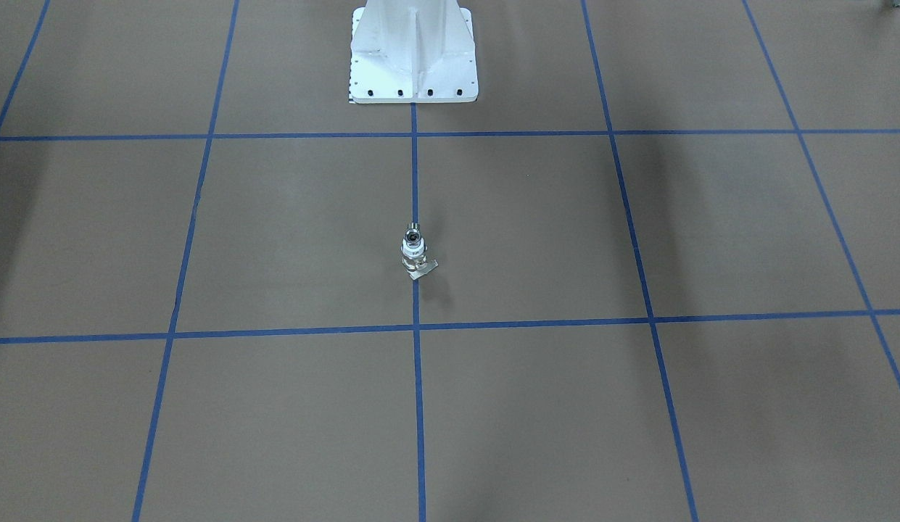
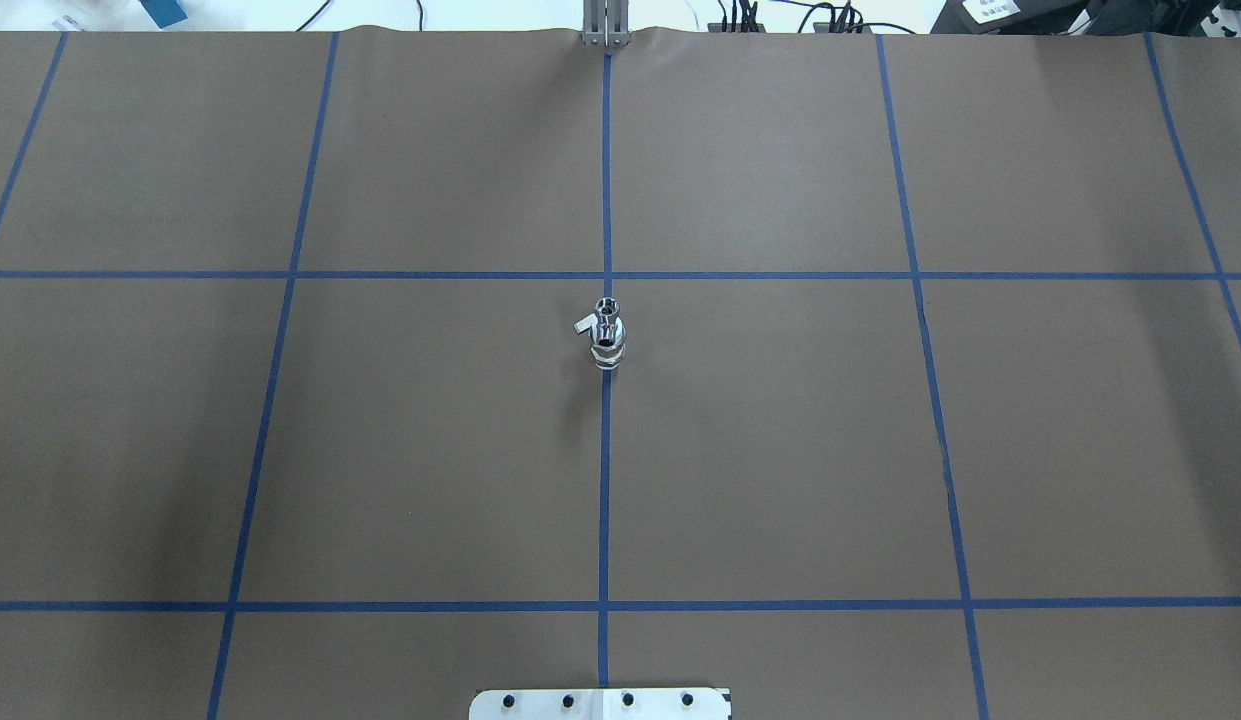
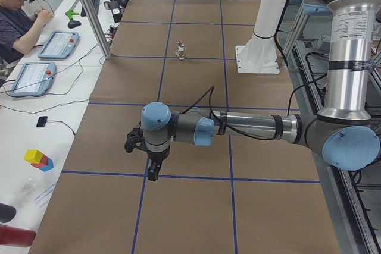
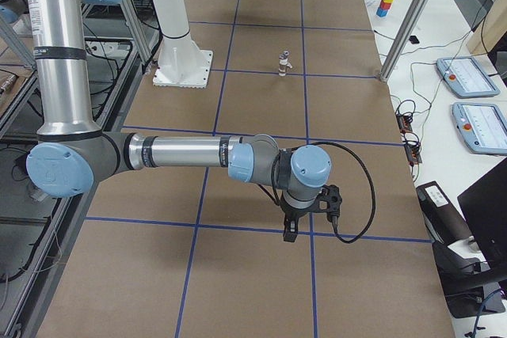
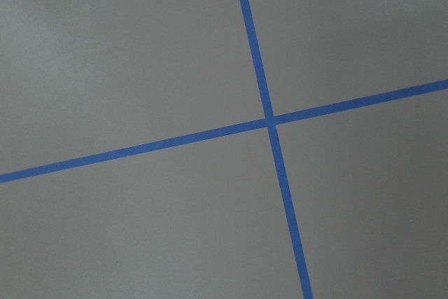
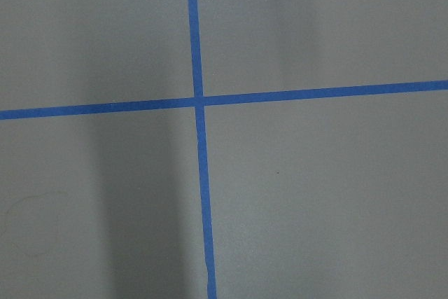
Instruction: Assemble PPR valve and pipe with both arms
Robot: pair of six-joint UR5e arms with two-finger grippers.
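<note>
The PPR valve (image 2: pixel 607 345) stands upright at the table's middle on the blue centre line, with its white lever tab (image 2: pixel 586 323) at the side. It also shows in the front view (image 1: pixel 414 255) and small in both side views (image 3: pixel 181 50) (image 4: pixel 283 62). A shiny silver stub with a dark bore, the pipe (image 2: pixel 607 306) (image 1: pixel 413 234), sits at its top end. My left gripper (image 3: pixel 153 172) hangs high over the paper far from the valve. My right gripper (image 4: pixel 288 229) does the same at the other end. I cannot tell whether either is open or shut.
The white bolted pedestal (image 1: pixel 413 54) stands at the robot's side of the table. Both wrist views show only brown paper and a blue tape crossing (image 5: pixel 269 121) (image 6: pixel 199 100). Tablets (image 3: pixel 58 44) and a seated operator (image 3: pixel 18 10) are beyond the far edge.
</note>
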